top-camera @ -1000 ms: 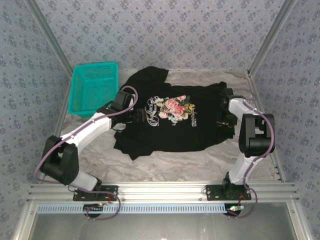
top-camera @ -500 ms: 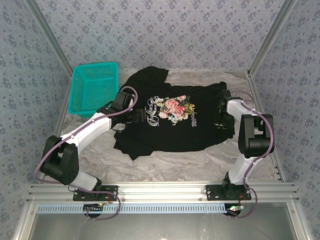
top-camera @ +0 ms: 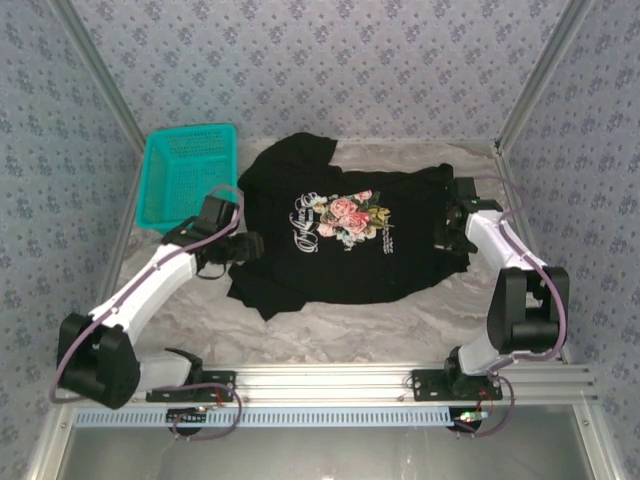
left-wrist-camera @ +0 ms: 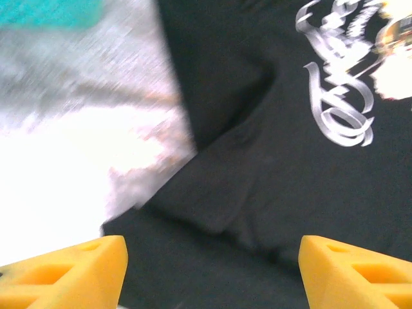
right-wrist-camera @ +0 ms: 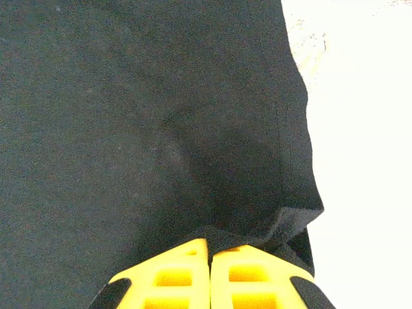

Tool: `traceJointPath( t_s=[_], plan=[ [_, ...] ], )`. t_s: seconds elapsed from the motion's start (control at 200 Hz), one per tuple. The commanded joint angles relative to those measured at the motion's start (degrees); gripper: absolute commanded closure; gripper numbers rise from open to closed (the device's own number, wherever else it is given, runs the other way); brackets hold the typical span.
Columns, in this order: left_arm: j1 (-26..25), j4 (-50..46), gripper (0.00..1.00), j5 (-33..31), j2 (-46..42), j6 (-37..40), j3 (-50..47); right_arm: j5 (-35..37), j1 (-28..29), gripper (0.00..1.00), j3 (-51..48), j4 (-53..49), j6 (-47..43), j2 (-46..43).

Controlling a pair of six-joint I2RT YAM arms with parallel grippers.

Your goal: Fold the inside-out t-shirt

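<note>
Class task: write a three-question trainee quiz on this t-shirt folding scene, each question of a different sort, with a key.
1. True or false: the left tool is shut on the t-shirt.
2. In the top view, the teal mesh basket stands: A) to the t-shirt's left; B) on top of it; C) to its right.
3. Fill in: the ___ tool pinches a fold of black cloth.
Key: 1 false, its fingers stand wide apart; 2 A; 3 right tool.
</note>
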Motion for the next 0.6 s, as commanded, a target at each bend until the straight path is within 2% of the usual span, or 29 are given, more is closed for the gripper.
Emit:
traceJointPath(
  t_s=[0.0, 0.085, 0.185, 0.31, 0.405, 0.595],
  plan=[
    [5.6, -6.12, 0.29, 2.55, -3.63, -2.92, -4.93, -1.78, 0.31, 0.95, -1.0, -1.1, 0.48, -1.35],
    [9.13, -3.68, 0.29, 6.21, -3.11, -4.35, -7.94, -2.16, 0.65, 0.95, -0.83, -0.98, 0.08, -1.3],
    [10.55, 2.69, 0.29, 9.28, 0.92, -5.29, -9.44, -2.78, 0.98, 0.95, -0.56, -0.98, -0.21, -1.5],
    [12.38, 11.61, 0.28, 16.95, 6.13, -6.39, -11.29, -3.12, 1.2, 0.95, -0.39, -0.98, -0.41, -1.8],
    [12.49, 15.47, 0.27, 18.94, 7.93, -6.08, -11.9, -3.47, 1.36, 0.95, -0.5, -0.81, -0.49, -1.74],
    [13.46, 19.54, 0.27, 17.81, 9.72, -5.12, -12.91, -3.19, 1.68, 0.95, -0.23, -1.04, -0.67, -1.54]
  ],
)
